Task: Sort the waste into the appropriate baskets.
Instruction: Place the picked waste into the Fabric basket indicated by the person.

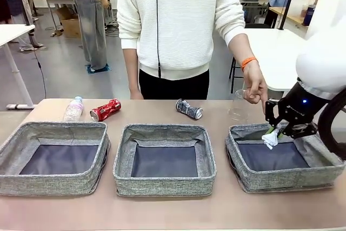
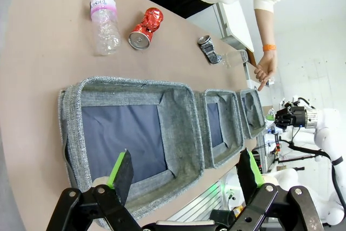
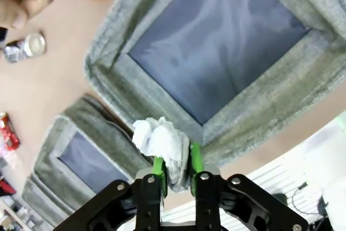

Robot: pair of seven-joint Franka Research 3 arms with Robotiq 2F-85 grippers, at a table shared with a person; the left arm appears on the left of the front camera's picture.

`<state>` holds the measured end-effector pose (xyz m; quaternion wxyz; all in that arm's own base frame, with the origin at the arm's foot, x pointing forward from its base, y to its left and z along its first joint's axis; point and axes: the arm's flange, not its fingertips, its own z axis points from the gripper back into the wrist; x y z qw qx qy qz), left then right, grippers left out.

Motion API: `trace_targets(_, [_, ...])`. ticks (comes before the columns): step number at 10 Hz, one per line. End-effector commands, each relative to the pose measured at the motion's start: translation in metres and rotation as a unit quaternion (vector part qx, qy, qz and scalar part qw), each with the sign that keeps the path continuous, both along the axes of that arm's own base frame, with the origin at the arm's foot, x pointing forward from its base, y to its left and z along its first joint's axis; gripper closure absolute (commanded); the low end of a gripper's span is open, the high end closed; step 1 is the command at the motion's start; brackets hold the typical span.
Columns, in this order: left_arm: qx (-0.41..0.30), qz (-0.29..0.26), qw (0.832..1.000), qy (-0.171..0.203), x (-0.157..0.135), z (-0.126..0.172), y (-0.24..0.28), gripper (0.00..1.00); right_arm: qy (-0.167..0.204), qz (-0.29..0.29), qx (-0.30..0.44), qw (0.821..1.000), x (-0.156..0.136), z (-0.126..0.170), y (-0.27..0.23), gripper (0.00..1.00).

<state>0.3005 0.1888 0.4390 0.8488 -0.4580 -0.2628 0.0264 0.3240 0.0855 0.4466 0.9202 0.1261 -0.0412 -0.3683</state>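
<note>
The right gripper hangs over the far left part of the right basket, its green-padded fingers drawn close together and pinching the crumpled white paper wad between them. The wad bulges out past the fingertips, well above the basket's dark bottom. In the right wrist view the same wad sits between the pads over the basket's rumpled grey wall. The left gripper hovers short of the left basket, its jaws spread wide and holding nothing. Three grey woven baskets stand in a row along the near part of the table: left basket, middle basket and the right one. Beyond them on the far strip of table lie the clear plastic bottle at far left, the crushed red can just to its right, and the crushed black-and-silver printed can behind the middle basket's right corner. The clear plastic cup stands upside down behind the right basket's left corner. A person in a white sweater stands at the far side; their hand, with an orange band at the wrist, is beside the cup with the forefinger pointing down toward the right basket, near the right gripper but apart from it
</note>
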Motion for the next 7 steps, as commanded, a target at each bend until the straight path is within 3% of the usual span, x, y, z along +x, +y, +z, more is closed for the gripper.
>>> trace_targets(1, [-0.005, -0.002, 1.0, -0.013, 0.0003, -0.0002, -0.0008, 0.0, -0.023, -0.003, -0.003, 1.0, -0.0161, -0.0055, 0.0065, 0.04])
trace_targets(2, [-0.005, -0.002, 1.0, -0.013, 0.0003, -0.0002, -0.0008, 0.0, -0.023, -0.002, -0.005, 1.0, -0.0155, -0.0036, 0.0077, 0.0])
trace_targets(7, [-0.005, -0.002, 1.0, -0.013, 0.0003, -0.0002, -0.0008, 0.0, -0.032, 0.001, 0.004, 0.999, -0.0161, 0.0013, 0.0102, 0.0])
